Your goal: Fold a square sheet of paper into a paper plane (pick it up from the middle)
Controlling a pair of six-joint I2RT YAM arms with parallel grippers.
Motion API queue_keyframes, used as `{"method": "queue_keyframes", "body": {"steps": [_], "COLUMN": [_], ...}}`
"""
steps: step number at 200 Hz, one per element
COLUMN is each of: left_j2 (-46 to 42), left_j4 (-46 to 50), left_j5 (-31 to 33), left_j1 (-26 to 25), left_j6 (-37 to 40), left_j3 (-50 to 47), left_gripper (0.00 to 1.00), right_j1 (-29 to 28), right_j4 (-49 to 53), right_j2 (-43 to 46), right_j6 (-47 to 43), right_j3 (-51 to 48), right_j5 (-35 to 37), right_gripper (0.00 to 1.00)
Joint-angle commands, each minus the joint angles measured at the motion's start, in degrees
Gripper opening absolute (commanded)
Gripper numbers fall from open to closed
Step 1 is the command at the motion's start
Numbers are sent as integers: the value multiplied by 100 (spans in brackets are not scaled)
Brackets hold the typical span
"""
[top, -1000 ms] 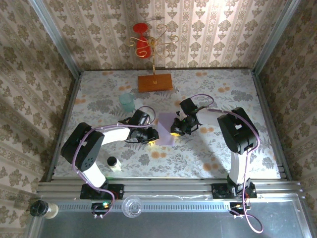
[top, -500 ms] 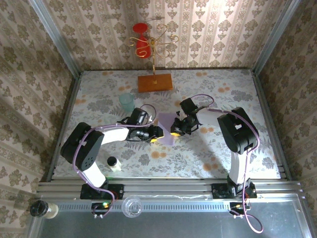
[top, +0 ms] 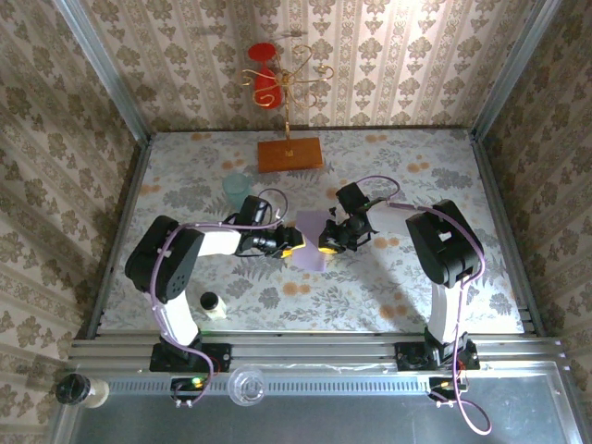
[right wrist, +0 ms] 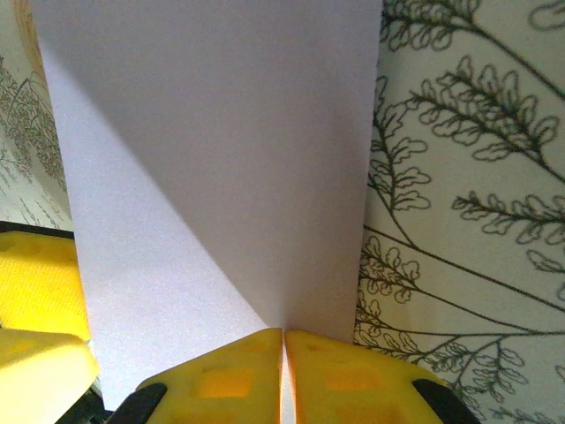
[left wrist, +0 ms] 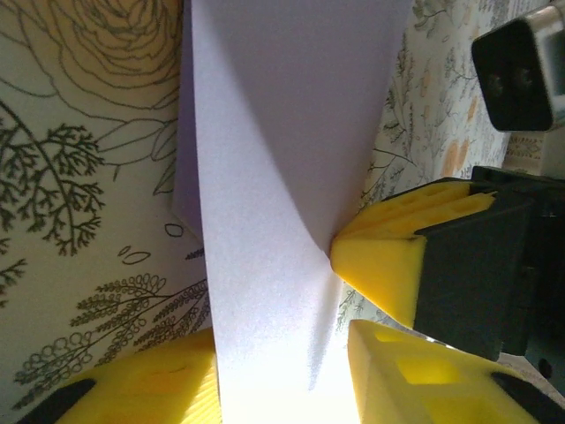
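Observation:
The square sheet of paper (top: 311, 252), pale lilac, is lifted off the table at its middle and bent into a ridge between the two grippers. My right gripper (top: 326, 242) is shut on the sheet's raised fold; its yellow fingertips (right wrist: 283, 353) meet on the paper (right wrist: 221, 159) in the right wrist view. My left gripper (top: 295, 243) is at the sheet's left side and stands open (left wrist: 281, 384), with the paper (left wrist: 282, 177) running between its two yellow fingers (left wrist: 132, 384). A finger of the right gripper (left wrist: 388, 252) sits close to them. No folded plane shape shows.
A pale teal cup (top: 237, 191) stands just behind the left arm. The orange-brown wooden board (top: 289, 154) with a gold stand (top: 277, 83) is at the back. A small white bottle (top: 211, 303) sits near the front left edge. Patterned walls close in three sides.
My left gripper has slid right until its fingers straddle the sheet beside the right gripper. The paper's middle has risen slightly. The right gripper has kept its hold and place.

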State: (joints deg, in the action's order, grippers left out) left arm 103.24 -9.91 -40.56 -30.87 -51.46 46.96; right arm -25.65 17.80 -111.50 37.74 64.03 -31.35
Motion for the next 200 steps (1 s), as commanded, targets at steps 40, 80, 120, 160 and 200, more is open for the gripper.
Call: {"method": "queue_keyframes", "body": {"steps": [40, 80, 120, 160, 200], "left_j2": [234, 387, 360, 257, 77], "left_j4": [121, 209, 280, 178, -248], "left_j5": [-228, -343, -299, -259, -227], "left_j1": [193, 266, 289, 321, 313], "left_j6": [100, 189, 216, 125, -304], "left_j3": [371, 494, 473, 356, 150], "left_gripper": [28, 20, 13, 4, 0], "right_j1": [-1, 8, 33, 77, 86], "right_j4": [145, 159, 125, -43, -203], "right_j2": [-378, -339, -241, 25, 776], "right_j6": [-36, -178, -315, -437, -887], "right_j3": [-137, -119, -44, 73, 80], "right_j5": [462, 429, 368, 151, 448], "right_gripper": [14, 15, 17, 24, 45]}}
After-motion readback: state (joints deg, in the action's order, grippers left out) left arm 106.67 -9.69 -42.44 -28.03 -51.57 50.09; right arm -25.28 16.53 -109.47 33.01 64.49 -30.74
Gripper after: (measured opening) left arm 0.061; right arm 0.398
